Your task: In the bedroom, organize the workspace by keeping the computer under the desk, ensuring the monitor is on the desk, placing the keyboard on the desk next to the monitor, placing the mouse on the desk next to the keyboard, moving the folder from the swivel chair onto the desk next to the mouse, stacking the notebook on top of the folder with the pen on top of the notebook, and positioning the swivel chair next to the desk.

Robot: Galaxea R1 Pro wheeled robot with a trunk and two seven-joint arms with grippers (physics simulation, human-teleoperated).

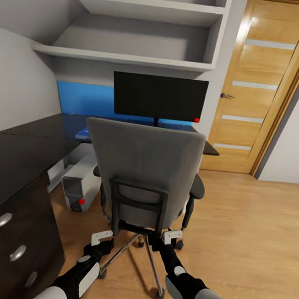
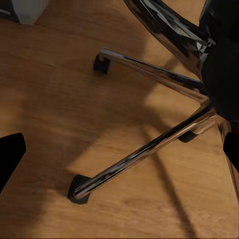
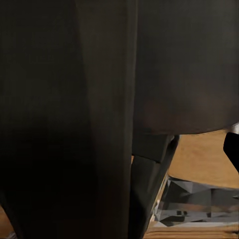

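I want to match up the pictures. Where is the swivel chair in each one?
Head view: the swivel chair stands in the middle, its back toward the camera, in front of the desk.
Left wrist view: its shiny metal legs and casters on the wood floor.
Right wrist view: its dark back frame up close.
Shared landmark: the wood floor.

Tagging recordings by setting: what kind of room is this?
Likely a home office corner of a bedroom or study: an L-shaped black desk with a monitor, a grey swivel chair pulled up, wall shelves and a wooden door.
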